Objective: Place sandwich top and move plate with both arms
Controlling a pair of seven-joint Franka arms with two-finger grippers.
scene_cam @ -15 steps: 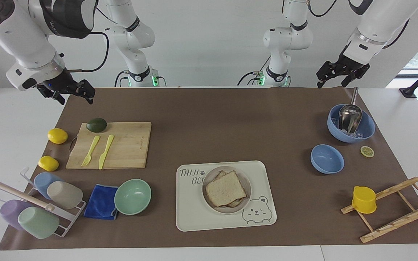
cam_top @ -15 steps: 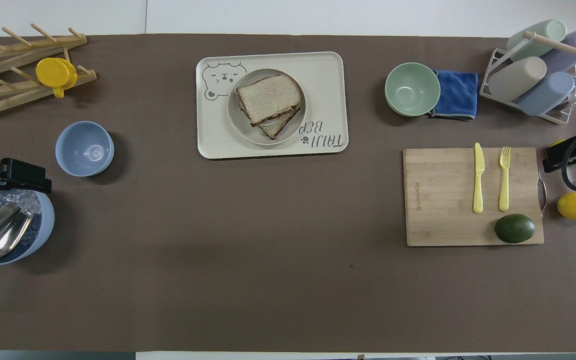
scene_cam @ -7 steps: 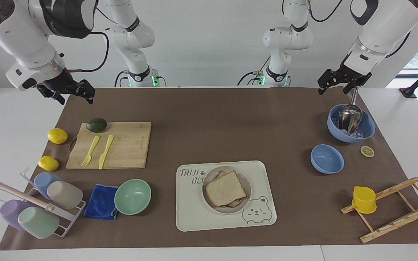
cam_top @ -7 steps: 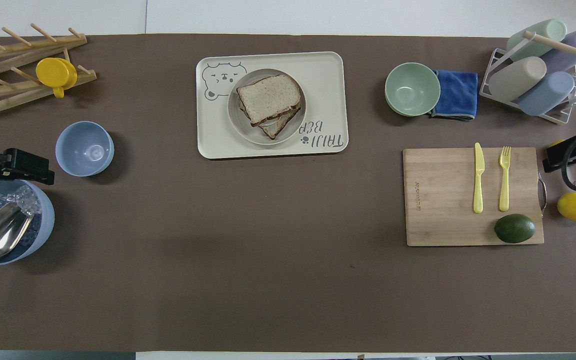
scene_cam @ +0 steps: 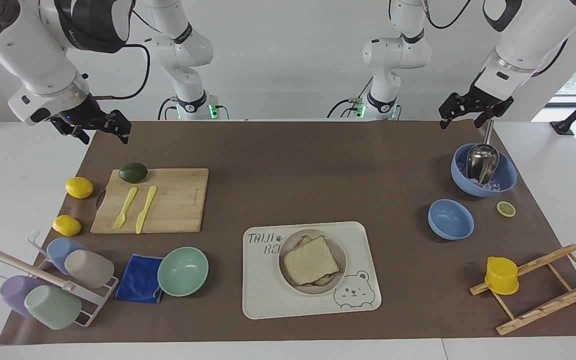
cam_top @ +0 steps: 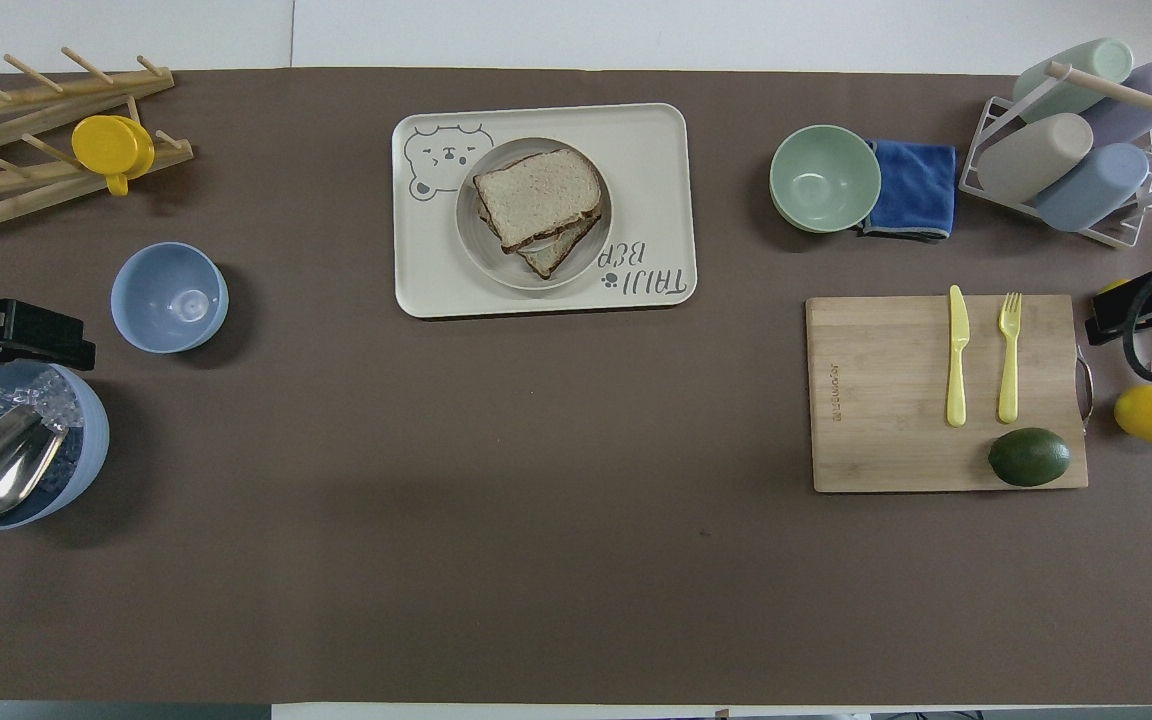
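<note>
The sandwich top (scene_cam: pixel 312 260), a pale brown bread slice, lies on other slices on the round beige-grey plate (scene_cam: pixel 338 249). The plate sits on the cream bear tray (scene_cam: pixel 268 295). In the overhead view the slice (cam_top: pixel 538 195) covers most of the plate (cam_top: pixel 476 248). My left gripper (scene_cam: pixel 460 121) is open and empty in the air over the blue bowl with the scoop (scene_cam: pixel 483 170), and shows in the overhead view (cam_top: pixel 21 335). My right gripper (scene_cam: pixel 104 136) is open and empty in the air over the mat's edge beside the cutting board (scene_cam: pixel 168 200), and shows in the overhead view (cam_top: pixel 1131 315).
A small blue bowl (scene_cam: pixel 450 219), a lemon slice (scene_cam: pixel 506 208) and a wooden rack with a yellow cup (scene_cam: pixel 501 275) lie toward the left arm's end. A mint-green bowl (scene_cam: pixel 183 271), blue cloth (scene_cam: pixel 139 285), cup rack (scene_cam: pixel 48 285), lemons (scene_cam: pixel 79 187) and avocado (scene_cam: pixel 133 172) lie toward the right arm's end.
My left gripper has shifted a little above the blue scoop bowl. The right arm, the bread and the plate have not moved.
</note>
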